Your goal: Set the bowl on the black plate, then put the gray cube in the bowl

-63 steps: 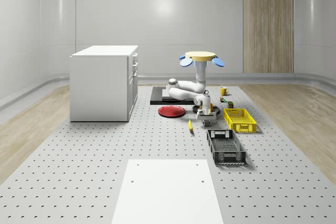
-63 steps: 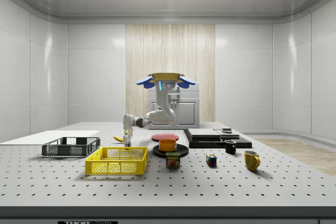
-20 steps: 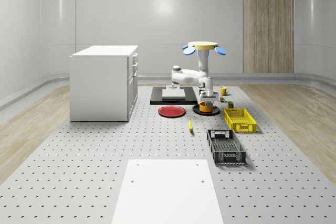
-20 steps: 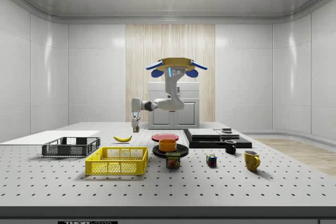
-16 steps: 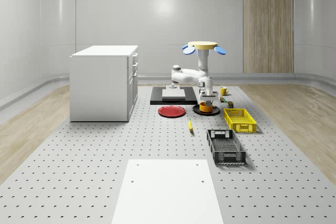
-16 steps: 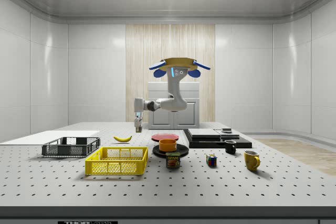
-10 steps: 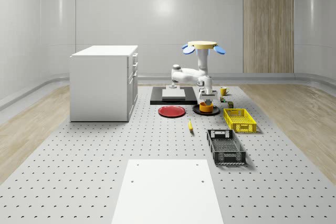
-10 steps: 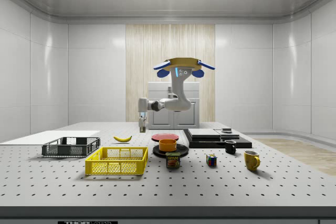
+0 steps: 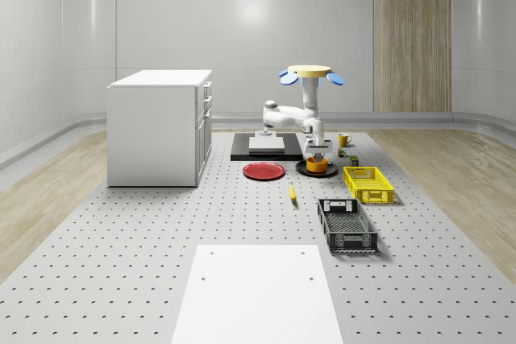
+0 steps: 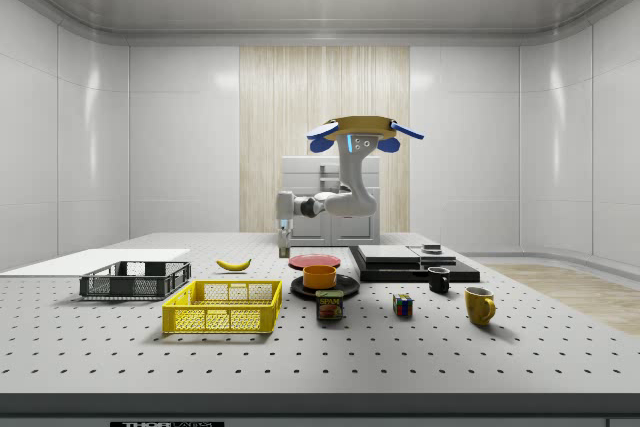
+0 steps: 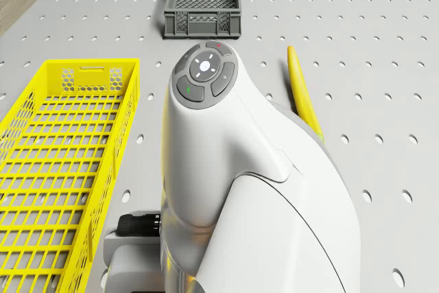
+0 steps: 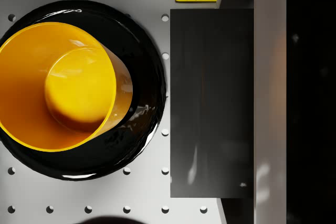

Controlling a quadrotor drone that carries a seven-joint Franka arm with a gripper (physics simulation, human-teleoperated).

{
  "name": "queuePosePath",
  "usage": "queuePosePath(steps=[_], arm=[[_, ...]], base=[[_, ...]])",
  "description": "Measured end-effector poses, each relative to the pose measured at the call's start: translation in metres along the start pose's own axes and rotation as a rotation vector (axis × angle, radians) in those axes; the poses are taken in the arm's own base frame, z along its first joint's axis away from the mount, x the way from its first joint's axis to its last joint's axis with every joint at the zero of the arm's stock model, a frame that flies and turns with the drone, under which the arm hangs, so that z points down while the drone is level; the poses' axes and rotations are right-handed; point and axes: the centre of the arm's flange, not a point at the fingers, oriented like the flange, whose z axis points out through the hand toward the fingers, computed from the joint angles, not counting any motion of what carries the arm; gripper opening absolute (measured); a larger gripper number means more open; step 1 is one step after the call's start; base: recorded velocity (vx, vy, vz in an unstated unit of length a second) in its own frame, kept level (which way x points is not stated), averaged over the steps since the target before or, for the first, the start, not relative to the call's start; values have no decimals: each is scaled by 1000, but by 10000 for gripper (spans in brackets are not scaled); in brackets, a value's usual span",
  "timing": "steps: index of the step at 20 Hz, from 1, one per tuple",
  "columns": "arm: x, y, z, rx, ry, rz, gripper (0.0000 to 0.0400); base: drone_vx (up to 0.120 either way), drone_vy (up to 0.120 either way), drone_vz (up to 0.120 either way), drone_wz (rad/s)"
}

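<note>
**Bowl seated on plate, cube leg of the job yet to be done**

Whole-scene view: the yellow-topped quadrotor drone [image 9: 310, 74] hovers above the perforated gray table [image 9: 121, 239], just behind the glossy black plate [image 9: 301, 170]. Its white arm folds down so the gripper [image 9: 317, 151] hangs off to one side of the orange round bowl [image 9: 317, 165]. From my console I read that pose as a check on the placement. A flat red plate [image 9: 264, 171] lies just beside the black one.

Side view: the bowl [image 10: 320, 276] stands upright and centred on the plate [image 10: 325, 288], its rim level. The gripper [image 10: 284, 244] hangs above table height toward this view's left. Whether it is released or clenched I cannot tell.

Drone view: the arm's white link [image 11: 226, 190] reaches out between the yellow mesh basket [image 11: 68, 162] and a yellow banana [image 11: 305, 101], presumably to keep clear of both.

Wrist view: looking down, I see the bowl [image 12: 58, 85] empty, a smooth orange cup with a flat base, ringed by the plate's shiny rim [image 12: 149, 103]. In my judgement step one is done, and the gray cube must be fetched next.
</note>
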Motion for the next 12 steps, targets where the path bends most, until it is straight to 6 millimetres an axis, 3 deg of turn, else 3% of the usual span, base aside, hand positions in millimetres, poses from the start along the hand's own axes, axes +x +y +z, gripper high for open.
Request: queuePosePath(steps=[2, 4, 7, 9, 12], arm=[[0, 0, 0, 0, 0, 0, 250], [0, 0, 0, 0, 0, 0, 250], [0, 0, 0, 0, 0, 0, 250], [0, 0, 0, 0, 0, 0, 250], [0, 0, 0, 0, 0, 0, 250]], base=[[-120, 0, -100, 0], [-120, 0, 0, 0], [-120, 107, 0, 0], [-120, 0, 0, 0], [-120, 0, -120, 0]])
